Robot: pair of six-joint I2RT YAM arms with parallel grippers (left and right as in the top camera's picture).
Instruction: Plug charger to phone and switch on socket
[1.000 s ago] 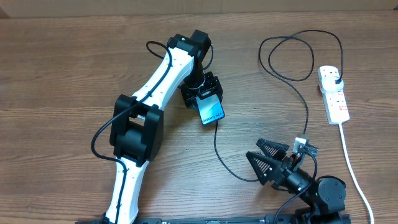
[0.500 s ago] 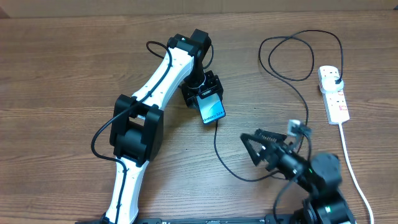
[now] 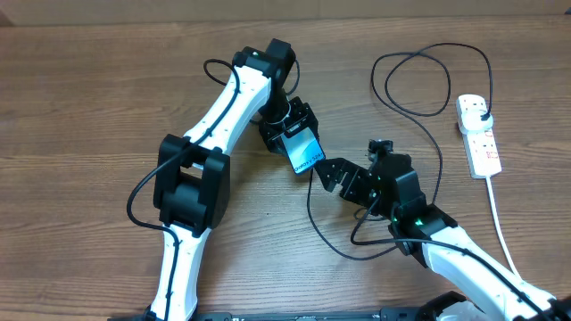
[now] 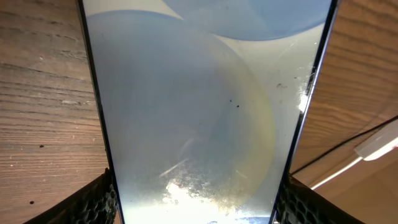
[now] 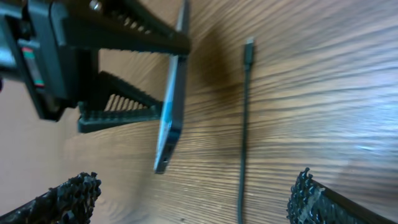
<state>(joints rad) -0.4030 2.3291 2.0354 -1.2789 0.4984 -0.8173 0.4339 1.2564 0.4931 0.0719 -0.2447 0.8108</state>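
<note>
Tabletop (image 3: pixel 80 107): brown wood, seen in all three views; its grain is laid left to right in the overhead view.
Pale strip (image 3: pixel 134 7): a beige band is seen beyond the tabletop's far edge.
Dark specks (image 4: pixel 41 147): scattered in the grain, shown by the left wrist view.

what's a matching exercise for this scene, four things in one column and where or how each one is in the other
1. phone
2. charger connector tip
3. power strip
4. right gripper

A. open, holding nothing
B. far right, white plug in it
C. clamped in the left gripper
D. lying free on the table, beside the phone

Pairs: 1-C, 2-D, 3-B, 4-A
</note>
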